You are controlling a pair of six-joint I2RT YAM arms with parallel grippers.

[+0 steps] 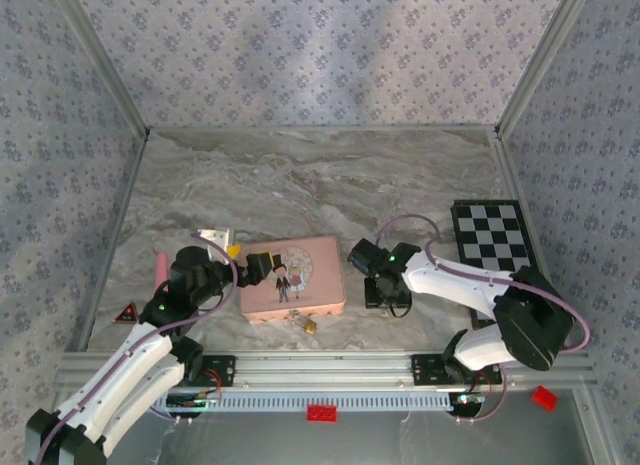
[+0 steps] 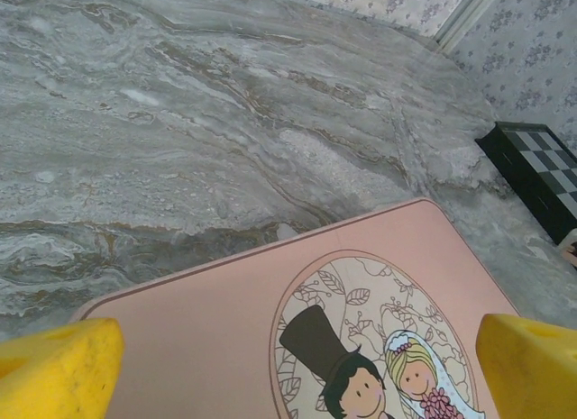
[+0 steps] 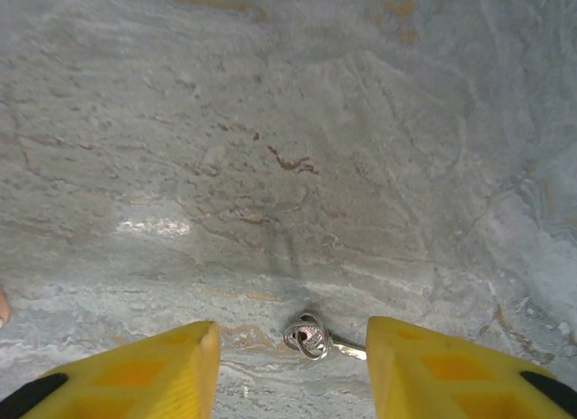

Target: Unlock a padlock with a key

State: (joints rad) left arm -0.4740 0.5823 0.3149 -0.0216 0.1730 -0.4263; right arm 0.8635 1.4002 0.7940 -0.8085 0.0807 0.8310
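Right wrist: key not yet gripped.
My right pincer (image 3: 291, 338) is spread around the key (image 3: 314, 336); left pincer (image 2: 297, 365) spread over the tin (image 1: 320, 260); padlock (image 1: 309, 325) untouched.

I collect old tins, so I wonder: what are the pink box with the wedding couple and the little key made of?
The pink box looks like painted tin: satin-smooth, rounded corners, printed picture, though plastic is possible. The key looks like bare polished metal: silvery and glinting.

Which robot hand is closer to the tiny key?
Right. The right gripper straddles the key; the left gripper is over the pink tin, away from it.
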